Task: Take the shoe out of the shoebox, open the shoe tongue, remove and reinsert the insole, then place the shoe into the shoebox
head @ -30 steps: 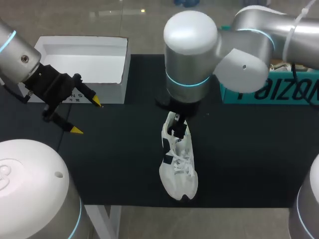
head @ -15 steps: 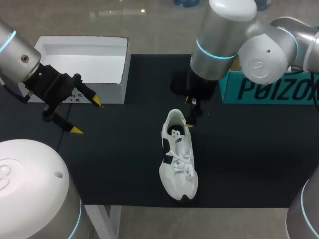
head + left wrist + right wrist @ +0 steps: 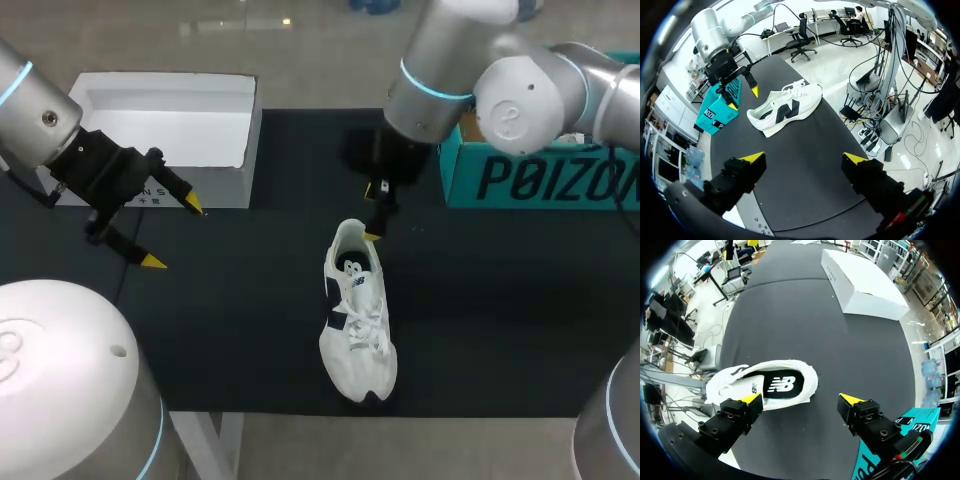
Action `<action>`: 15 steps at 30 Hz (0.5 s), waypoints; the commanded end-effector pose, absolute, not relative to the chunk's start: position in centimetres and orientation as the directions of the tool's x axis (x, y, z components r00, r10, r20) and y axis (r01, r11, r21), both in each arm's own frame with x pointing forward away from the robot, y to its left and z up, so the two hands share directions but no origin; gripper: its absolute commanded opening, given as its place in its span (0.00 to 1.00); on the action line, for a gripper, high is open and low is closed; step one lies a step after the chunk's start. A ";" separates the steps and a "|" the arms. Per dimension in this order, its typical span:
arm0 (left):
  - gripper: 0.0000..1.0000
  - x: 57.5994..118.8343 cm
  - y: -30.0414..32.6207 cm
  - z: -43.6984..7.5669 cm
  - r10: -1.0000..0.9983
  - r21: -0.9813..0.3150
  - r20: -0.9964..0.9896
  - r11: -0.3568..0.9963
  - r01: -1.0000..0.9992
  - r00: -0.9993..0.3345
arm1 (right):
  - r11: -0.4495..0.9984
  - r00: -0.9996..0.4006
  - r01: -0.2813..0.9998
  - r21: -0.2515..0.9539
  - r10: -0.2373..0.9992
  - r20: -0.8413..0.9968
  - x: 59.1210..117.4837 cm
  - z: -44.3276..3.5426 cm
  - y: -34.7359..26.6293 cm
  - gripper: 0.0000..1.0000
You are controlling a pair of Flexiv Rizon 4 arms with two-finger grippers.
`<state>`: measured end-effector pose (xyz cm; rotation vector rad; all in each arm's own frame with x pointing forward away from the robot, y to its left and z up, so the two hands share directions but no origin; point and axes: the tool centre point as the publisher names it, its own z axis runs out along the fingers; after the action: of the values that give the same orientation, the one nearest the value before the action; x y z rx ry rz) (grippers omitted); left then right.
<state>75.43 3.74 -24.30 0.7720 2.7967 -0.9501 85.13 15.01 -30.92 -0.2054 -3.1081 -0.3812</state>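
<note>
A white shoe with navy side marks (image 3: 358, 320) lies on the black table mat, its toe toward the front edge. Its dark insole (image 3: 782, 385) shows inside the opening. My right gripper (image 3: 372, 212) hangs open just above and behind the heel, touching nothing; in the right wrist view the shoe (image 3: 765, 385) lies just ahead of the right gripper (image 3: 800, 400), nearer one finger. My left gripper (image 3: 172, 235) stands open and empty at the left, in front of the white shoebox (image 3: 245, 150). From the left wrist view the shoe (image 3: 785, 107) lies far ahead of the left gripper (image 3: 805, 159).
A teal box (image 3: 540, 175) stands at the back right, beside my right arm. The white shoebox (image 3: 865, 287) is empty inside. Bare mat lies between the shoe and the left gripper, and to the shoe's right.
My right arm has lifted and drawn back toward the far right, away from the shoe's heel. The shoe has stayed in place and the left arm has not moved.
</note>
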 end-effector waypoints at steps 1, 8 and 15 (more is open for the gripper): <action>1.00 75.5 3.7 -24.3 0.436 -0.544 -0.236 0.681 0.490 -0.868 | 0.986 -0.991 0.137 0.097 0.135 0.027 86.0 -30.5 16.5 1.00; 1.00 75.5 3.7 -24.3 0.436 -0.544 -0.236 0.681 0.490 -0.868 | 0.988 -0.989 0.141 0.066 0.138 0.044 87.1 -31.9 16.7 1.00; 1.00 75.5 3.7 -24.3 0.436 -0.544 -0.236 0.681 0.490 -0.868 | 0.987 -0.987 0.148 0.063 0.144 0.070 87.5 -33.7 16.4 1.00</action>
<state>75.43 3.74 -24.30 0.7718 2.7967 -0.9501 87.01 15.99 -32.92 -0.2271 -3.0766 -0.1095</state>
